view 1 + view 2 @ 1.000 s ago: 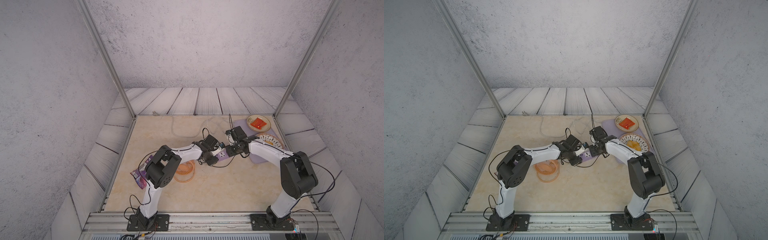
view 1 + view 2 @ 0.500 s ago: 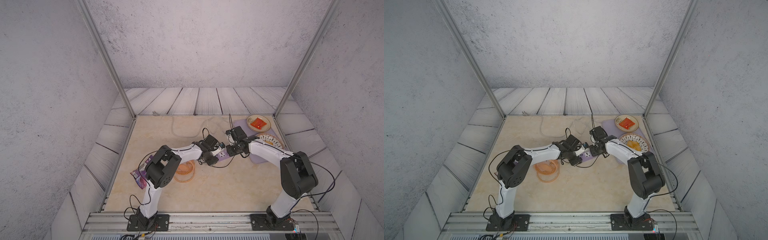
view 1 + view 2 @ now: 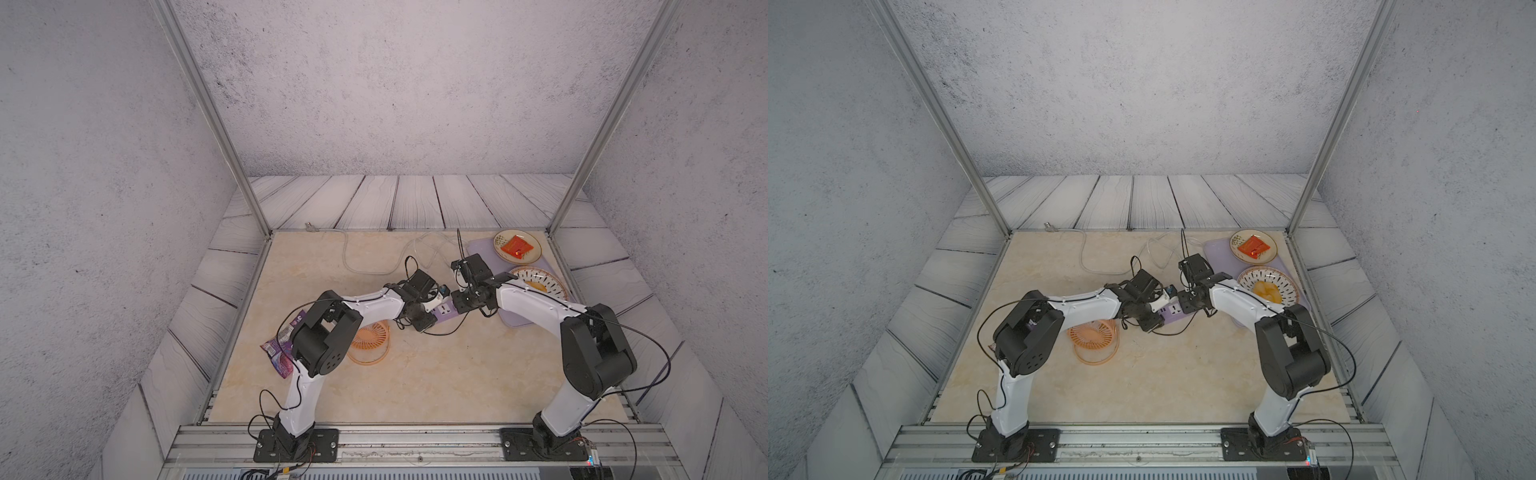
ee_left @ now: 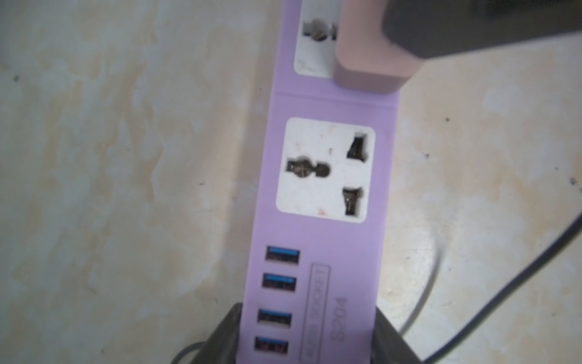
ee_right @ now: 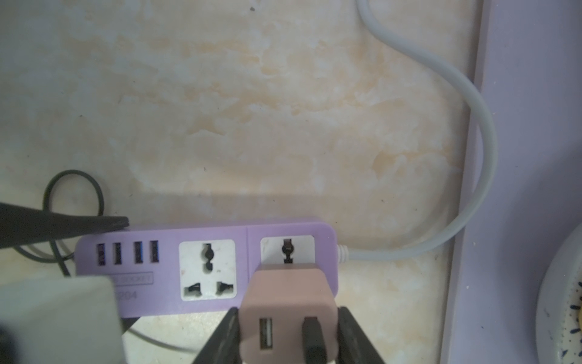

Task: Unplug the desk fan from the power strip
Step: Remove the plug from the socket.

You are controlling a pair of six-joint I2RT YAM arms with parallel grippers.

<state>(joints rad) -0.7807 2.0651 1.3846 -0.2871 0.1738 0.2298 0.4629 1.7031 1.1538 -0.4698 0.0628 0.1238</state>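
At mid-table, two arms meet over the strip (image 3: pixel 446 311). The left gripper (image 4: pixel 307 337) is clamped across the strip's USB end, one finger on each long side, pinning it to the table (image 3: pixel 415 382). The right gripper (image 5: pixel 288 340) is closed tight on the plug (image 5: pixel 286 293), its fingers (image 5: pixel 356 337) pressed against two opposite sides of the pinkish cube.

The plug sits on the strip's end socket, the one next to where the grey cord (image 5: pixel 472 104) leaves. The other socket, between the plug and the USB ports, shows bare. Whether the pins are fully home cannot be told from here.

A black cable (image 5: pixel 311 340) enters the plug's outer face beside a USB port. The fan (image 3: pixel 370 338) lies flat on the table, well apart from the strip and off its USB end, next to the left arm's elbow. A pale purple tray (image 3: pixel 515 320) lies near the strip's cord end and carries two dishes.
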